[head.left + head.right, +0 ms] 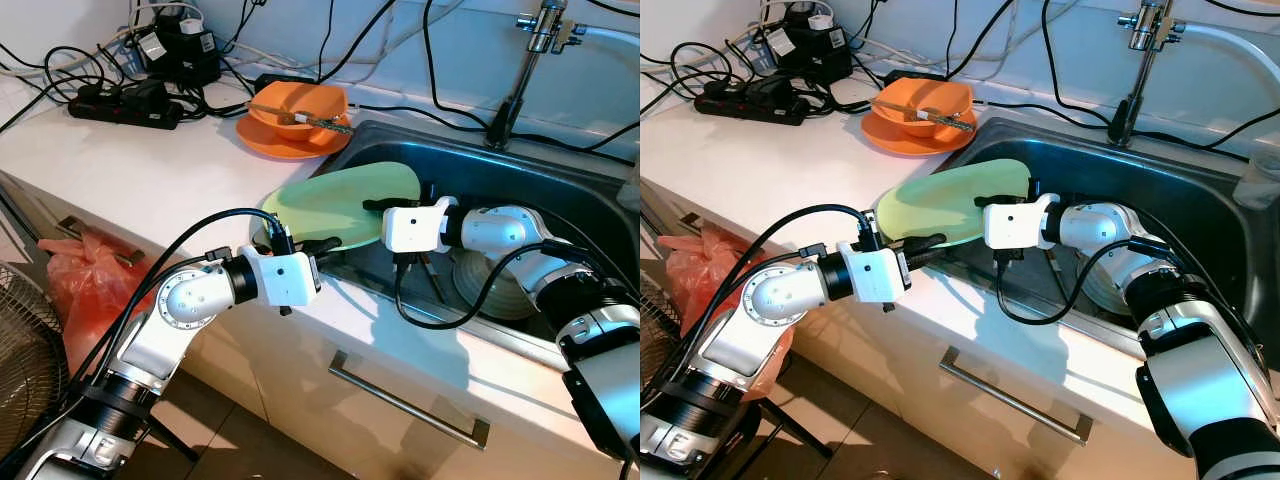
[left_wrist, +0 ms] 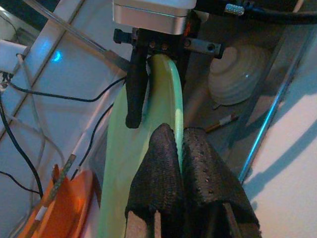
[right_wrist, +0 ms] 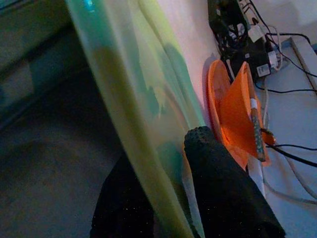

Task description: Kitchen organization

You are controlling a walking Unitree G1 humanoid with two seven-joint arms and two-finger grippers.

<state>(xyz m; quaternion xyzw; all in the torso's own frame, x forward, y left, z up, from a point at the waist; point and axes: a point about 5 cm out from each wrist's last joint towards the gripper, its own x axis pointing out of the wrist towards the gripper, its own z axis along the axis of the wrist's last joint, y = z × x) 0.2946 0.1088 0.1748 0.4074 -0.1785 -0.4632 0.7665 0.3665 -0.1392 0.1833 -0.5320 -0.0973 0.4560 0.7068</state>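
Both arms meet at the near left corner of the sink, and each end effector is clamped on the same pale green plate. The left end effector (image 1: pixel 322 248) pinches the plate's near rim, its black fingertips (image 2: pixel 163 148) pressed on either face of the thin edge in the left wrist view. The right end effector (image 1: pixel 372 205) comes in from about three o'clock and grips the plate's right-hand rim, one finger (image 3: pixel 218 183) lying on the upper face and the other under it. The green plate (image 1: pixel 335 205) sits tilted between them, half over the white tabletop (image 1: pixel 140 170) and half over the steel sink (image 1: pixel 560 185), its far end pointing between two and three o'clock. Down in the basin, just right of the right wrist, a ribbed white bowl (image 1: pixel 490 285) lies upside down with a thin stick-like utensil (image 2: pixel 220 122) beside it. At roughly eleven o'clock from the plate, an orange bowl (image 1: pixel 297 106) stands on an orange plate (image 1: pixel 285 140) with a utensil (image 1: pixel 315 121) laid across it. Farther toward ten o'clock a black power strip (image 1: pixel 125 103) and a tangle of cables (image 1: pixel 60 70) rest against the wall. The tap (image 1: pixel 525 70) rises behind the sink at one o'clock. A red plastic bag (image 1: pixel 80 280) hangs low at the left, below the tabletop edge, and a drawer handle (image 1: pixel 405 405) runs along the cabinet front beneath the sink.
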